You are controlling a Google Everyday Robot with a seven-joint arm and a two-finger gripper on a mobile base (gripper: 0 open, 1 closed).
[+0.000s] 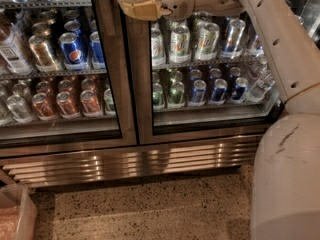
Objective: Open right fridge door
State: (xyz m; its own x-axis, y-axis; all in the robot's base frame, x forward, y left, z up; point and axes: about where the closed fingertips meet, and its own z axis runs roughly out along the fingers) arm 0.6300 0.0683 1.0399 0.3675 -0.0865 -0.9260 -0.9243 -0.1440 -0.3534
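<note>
Single fixed camera looks down at both fridge doors (pixel 200 132), hand (pixel 131 3) top-centre.
</note>
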